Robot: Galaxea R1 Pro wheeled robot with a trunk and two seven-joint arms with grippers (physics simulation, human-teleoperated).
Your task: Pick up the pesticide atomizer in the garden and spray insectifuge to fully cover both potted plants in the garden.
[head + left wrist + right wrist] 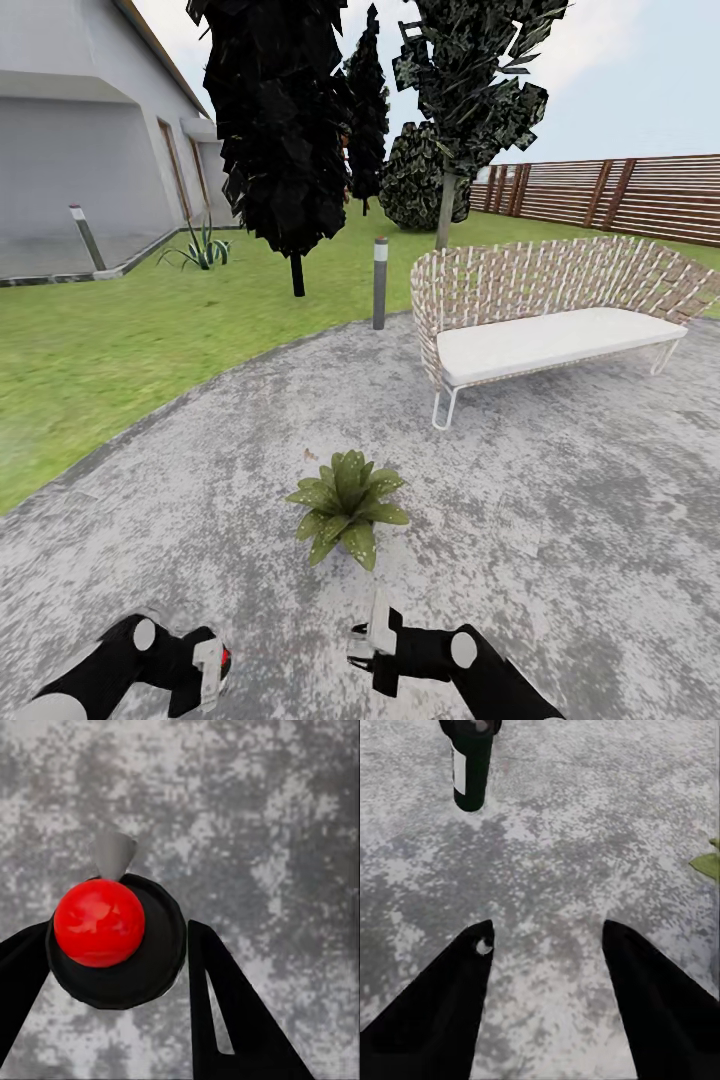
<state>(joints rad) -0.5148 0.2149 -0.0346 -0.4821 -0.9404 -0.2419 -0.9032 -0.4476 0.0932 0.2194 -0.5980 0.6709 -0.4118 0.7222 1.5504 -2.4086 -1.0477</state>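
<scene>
One potted plant (345, 505), a low rosette of pointed green leaves, stands on the round grey stone patio (560, 500) just ahead of my grippers. My left gripper (208, 668) is shut on the pesticide atomizer (222, 660). From above, the left wrist view has its red top (99, 922) and grey nozzle (112, 853) between the two black fingers (225, 1005). My right gripper (365, 638) hangs open over bare stone (544, 934). Its view catches the dark bottle with its pale label (471, 769) and a leaf tip (706, 864). The other potted plant is out of view.
A wicker bench (550, 310) with a white cushion stands at the right of the patio. A grey bollard lamp (380, 283) marks the patio's far edge, with a dark tree (285, 150) behind. Lawn (120, 340), a striped agave (203, 248), a house and a slatted fence (620, 195) lie beyond.
</scene>
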